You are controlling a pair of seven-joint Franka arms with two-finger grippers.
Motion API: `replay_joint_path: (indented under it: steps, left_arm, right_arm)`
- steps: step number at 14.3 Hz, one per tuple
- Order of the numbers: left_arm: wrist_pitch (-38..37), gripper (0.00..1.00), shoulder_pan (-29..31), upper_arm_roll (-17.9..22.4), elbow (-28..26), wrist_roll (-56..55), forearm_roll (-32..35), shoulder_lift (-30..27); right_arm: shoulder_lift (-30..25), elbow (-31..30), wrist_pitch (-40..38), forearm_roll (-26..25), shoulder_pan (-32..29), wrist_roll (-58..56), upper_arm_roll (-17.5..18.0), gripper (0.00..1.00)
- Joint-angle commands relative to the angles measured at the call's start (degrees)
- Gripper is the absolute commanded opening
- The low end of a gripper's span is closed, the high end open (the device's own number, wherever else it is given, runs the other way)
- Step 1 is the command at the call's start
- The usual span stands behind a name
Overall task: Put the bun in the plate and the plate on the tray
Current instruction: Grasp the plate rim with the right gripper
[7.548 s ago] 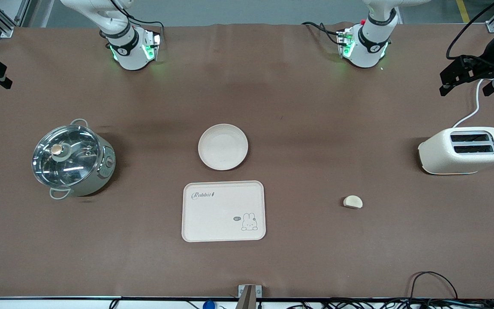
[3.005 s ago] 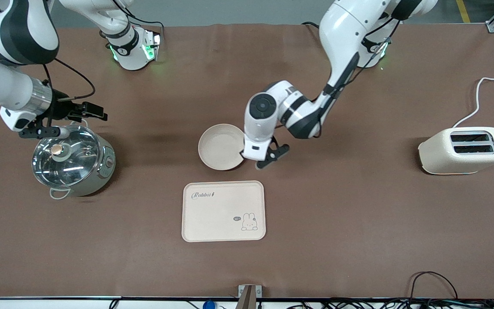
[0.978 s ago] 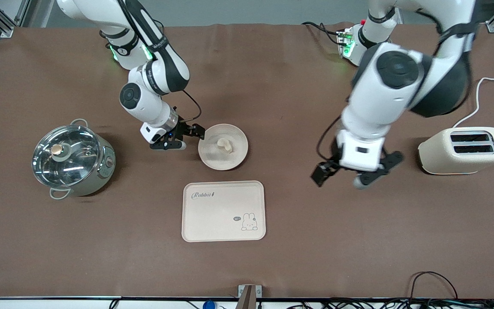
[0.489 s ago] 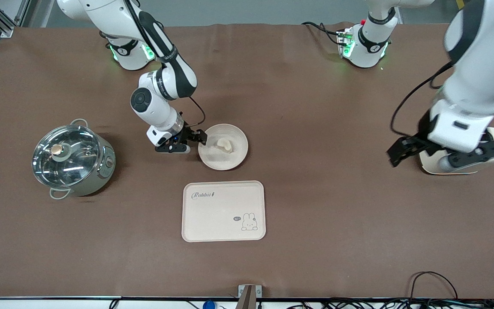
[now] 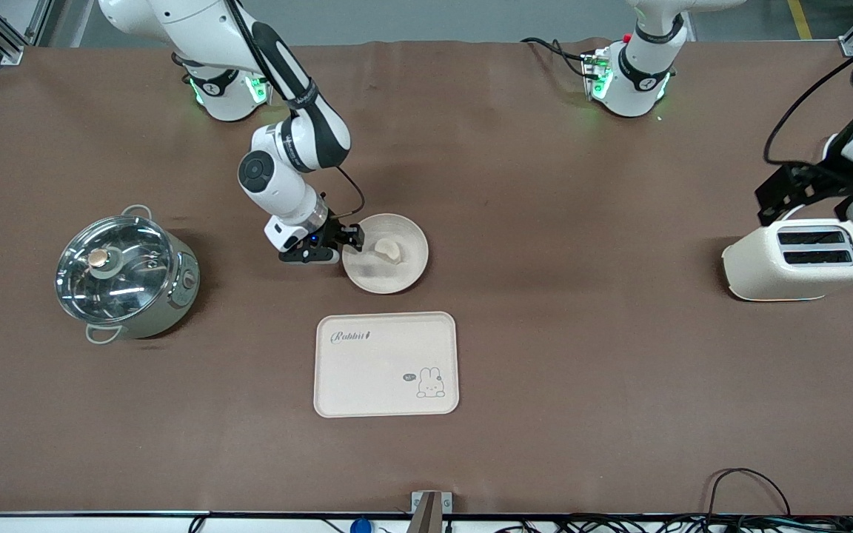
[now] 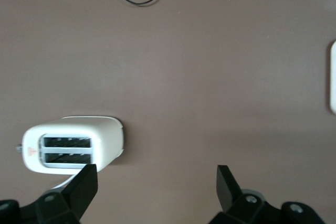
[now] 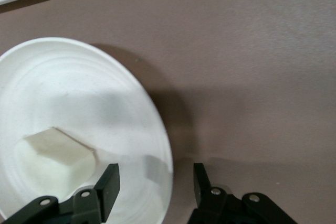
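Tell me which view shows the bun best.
The right wrist view: the bun fills much of the frame, lying in the plate. The front view shows it small; the left wrist view misses it.

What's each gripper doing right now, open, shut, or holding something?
Left gripper: open, empty, up over the toaster.
Right gripper: open, straddling the plate rim, not yet closed.

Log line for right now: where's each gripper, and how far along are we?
bun: in plate | plate: off tray | right gripper: open, straddling plate rim | left gripper: open, above toaster
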Motion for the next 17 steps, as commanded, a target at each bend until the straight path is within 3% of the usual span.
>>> replay_joint_path:
  steps: [1, 4, 8, 9, 11, 17]
  left_arm:
    - [-1.1, 1.0, 3.2, -0.4, -5.6, 4.4, -2.2, -5.3]
    - [-3.9, 1.0, 3.6, -0.4, -5.8, 6.1, -3.1, -5.9]
    - [-3.7, 1.0, 2.2, 0.0, -8.1, 6.0, -3.2, -7.4]
    - [-3.7, 1.0, 1.8, 0.4, -8.1, 6.0, -3.2, -7.5]
    - [-3.7, 1.0, 1.1, 0.9, -8.2, 6.0, -3.2, -7.6]
    - [-3.7, 1.0, 1.4, 0.9, -8.2, 6.1, -3.1, -7.2]
  right_arm:
    - [1.3, 0.6, 1.5, 1.6, 0.5, -0.1, 0.0, 0.32]
    - [1.7, 0.6, 1.8, 1.6, 0.3, -0.5, 0.0, 0.31]
    - [1.8, 0.6, 2.2, 2.0, -0.2, -0.3, 0.1, 0.03]
    - [1.7, 0.7, 2.2, 4.5, -0.2, -0.3, 0.2, 0.0]
    - [1.6, 0.9, 1.8, 7.5, 0.2, -0.9, 0.1, 0.0]
    - [-2.4, 0.5, -2.3, 8.6, -0.3, -1.1, 0.4, 0.0]
